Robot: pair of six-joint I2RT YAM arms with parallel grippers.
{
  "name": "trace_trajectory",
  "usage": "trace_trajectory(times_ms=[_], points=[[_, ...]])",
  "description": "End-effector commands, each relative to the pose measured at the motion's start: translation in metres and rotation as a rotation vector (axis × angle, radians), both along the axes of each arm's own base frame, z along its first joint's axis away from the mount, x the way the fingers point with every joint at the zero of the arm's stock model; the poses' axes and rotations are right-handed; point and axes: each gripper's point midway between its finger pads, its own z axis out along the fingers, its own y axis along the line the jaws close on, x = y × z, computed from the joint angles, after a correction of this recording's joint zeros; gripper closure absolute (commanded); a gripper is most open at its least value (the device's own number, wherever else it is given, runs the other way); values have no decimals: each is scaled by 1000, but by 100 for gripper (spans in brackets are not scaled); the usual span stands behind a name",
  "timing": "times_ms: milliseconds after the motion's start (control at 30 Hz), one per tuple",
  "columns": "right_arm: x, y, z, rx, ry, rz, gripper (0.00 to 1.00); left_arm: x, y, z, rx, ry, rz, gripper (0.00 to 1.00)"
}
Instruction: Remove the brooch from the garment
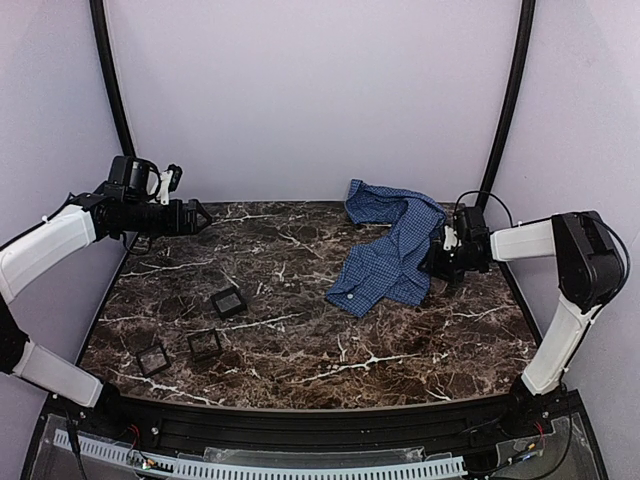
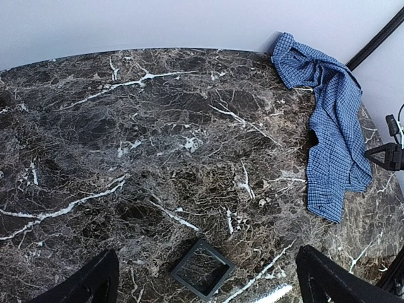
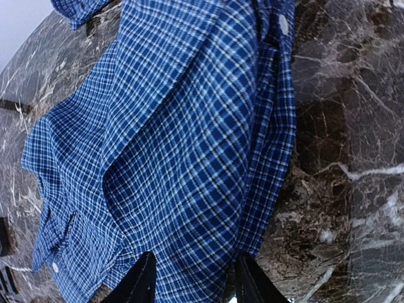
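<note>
While hunting for the brooch I find it in none of the three views, so I judge the task barely begun: nothing is unpinned and the pin is still to be located.

Top view. The shirt [image 1: 392, 252] lies crumpled at the far right of the bench [image 1: 290, 255], one end bunched toward the back wall, the other trailing nearer to me. My right claw [image 1: 440, 262] is low at the shirt's right edge, touching or just beside the cloth. My left claw [image 1: 200, 215] hangs over the far left of the bench, well apart from the shirt. Three small black square frames [image 1: 228, 301] sit on the near left, apart from everything else.

Left wrist view. Both fingers [image 2: 95, 281] are spread wide with nothing between them: released, empty. One square frame lies on the bench below. The shirt shows at the far right; no ornament to be seen on it from here.

Right wrist view. Checked cloth fills the picture. Two white buttons [image 3: 283, 24] show, one at the top, one at the lower left; no brooch. The fingertips [image 3: 140, 283] stand apart with a fold of shirt between them. I cannot tell whether they pinch it or merely straddle it.

Left to do, in my judgement: turn or spread the shirt until the brooch shows, steady the cloth, work the pin free.
</note>
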Motion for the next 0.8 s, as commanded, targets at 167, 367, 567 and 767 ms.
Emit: trace_trajectory(times_ms=[167, 367, 567, 767], points=[[11, 13, 14, 11, -53, 28, 100, -9, -2, 7, -2, -9, -27, 0], [-12, 38, 29, 27, -67, 107, 100, -9, -2, 7, 0, -11, -26, 0], [-76, 90, 56, 57, -83, 268, 100, -11, -8, 2, -13, 11, -28, 0], [-172, 159, 91, 156, -133, 522, 100, -30, -56, -7, -53, 59, -118, 0]])
